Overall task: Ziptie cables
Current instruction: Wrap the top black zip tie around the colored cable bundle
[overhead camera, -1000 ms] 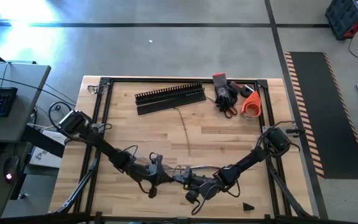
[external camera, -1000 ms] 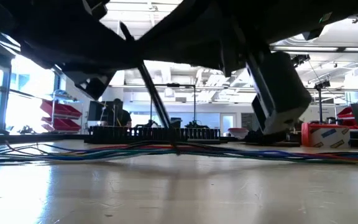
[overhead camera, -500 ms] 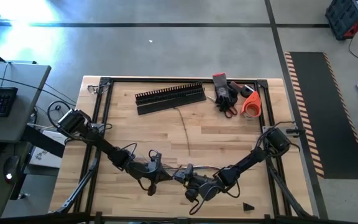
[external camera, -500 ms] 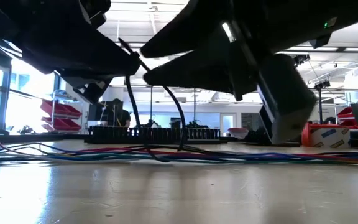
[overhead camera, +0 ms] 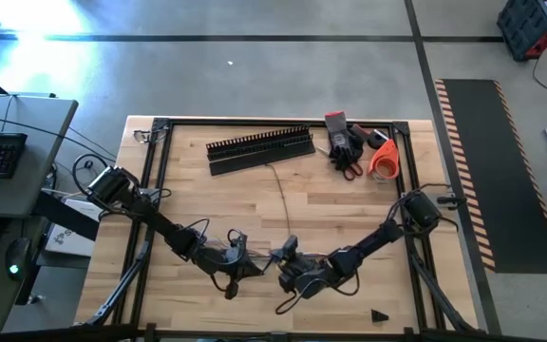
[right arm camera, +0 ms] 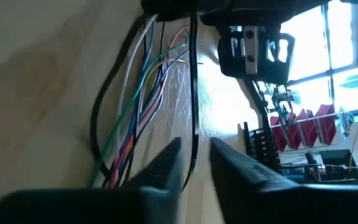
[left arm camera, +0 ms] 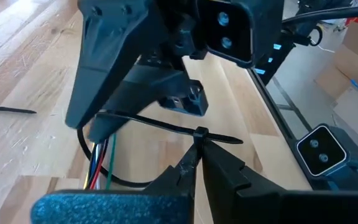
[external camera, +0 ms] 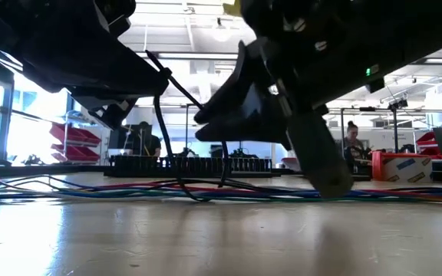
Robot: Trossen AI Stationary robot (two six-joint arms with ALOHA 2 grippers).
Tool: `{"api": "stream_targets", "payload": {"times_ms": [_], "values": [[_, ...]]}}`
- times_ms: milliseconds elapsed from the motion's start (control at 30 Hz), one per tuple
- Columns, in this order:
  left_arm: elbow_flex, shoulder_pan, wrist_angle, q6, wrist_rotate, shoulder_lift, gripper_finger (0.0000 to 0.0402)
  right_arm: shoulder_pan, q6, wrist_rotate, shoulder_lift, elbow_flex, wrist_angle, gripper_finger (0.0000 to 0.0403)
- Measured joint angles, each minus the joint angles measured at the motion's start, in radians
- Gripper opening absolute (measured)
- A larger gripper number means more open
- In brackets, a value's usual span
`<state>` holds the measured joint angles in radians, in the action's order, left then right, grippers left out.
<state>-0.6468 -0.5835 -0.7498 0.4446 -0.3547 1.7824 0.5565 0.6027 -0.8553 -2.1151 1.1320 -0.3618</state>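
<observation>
Since a second ago, your right gripper (overhead camera: 288, 269) has shifted a little toward the far side of the light wooden table (overhead camera: 349, 214) and come down lower, and the black ziptie (left arm camera: 166, 126), then a straight slanting line in the low view, is now bending into a loop around the cables.

The bundle of thin coloured cables (external camera: 90, 189), red, blue, green and white strands, is lying flat along the near part of the table, running under both grippers. The ziptie loop (external camera: 176, 165) is hanging down around the bundle, between the two grippers.

Your left gripper is pinching the ziptie right at its head (left arm camera: 201, 134), fingers fully closed. Your right gripper is standing with its fingers a narrow gap apart, the ziptie's thin strap (right arm camera: 192, 93) running down between them; you cannot tell whether they are clamping it.

Farther back, the black comb-toothed slotted duct (overhead camera: 259, 144) is lying near the far edge, well apart from the bundle. Red-handled pliers (overhead camera: 348, 161) and an orange tool (overhead camera: 383, 159) are resting to the duct's right.
</observation>
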Motion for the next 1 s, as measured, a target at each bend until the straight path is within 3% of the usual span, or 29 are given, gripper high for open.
{"api": "stream_targets", "payload": {"times_ms": [100, 400, 567, 667, 800, 1000], "values": [[0.000, 0.000, 0.000, 0.024, -0.006, 0.000, 0.0000, 0.000, 0.027, -0.019, 0.000, 0.000, -0.004, 0.0009], [0.000, 0.030, 0.002, 0.109, -0.009, 0.000, 0.0000, 0.011, 0.121, -0.053, 0.000, 0.000, -0.090, 0.0000], [0.000, 0.009, 0.037, 0.011, 0.003, 0.000, 0.0000, 0.013, 0.099, -0.052, 0.000, 0.000, -0.086, 0.0000], [0.000, -0.020, 0.124, -0.043, -0.044, 0.001, 0.0005, 0.006, 0.072, -0.052, 0.000, 0.000, -0.081, 0.0000], [0.000, -0.041, 0.131, -0.111, -0.077, 0.004, 0.0040, 0.004, 0.069, -0.052, 0.000, 0.000, -0.081, 0.0000], [0.000, -0.034, 0.057, -0.159, -0.060, 0.004, 0.0135, -0.010, 0.047, -0.042, 0.000, 0.000, -0.081, 0.0000]]}}
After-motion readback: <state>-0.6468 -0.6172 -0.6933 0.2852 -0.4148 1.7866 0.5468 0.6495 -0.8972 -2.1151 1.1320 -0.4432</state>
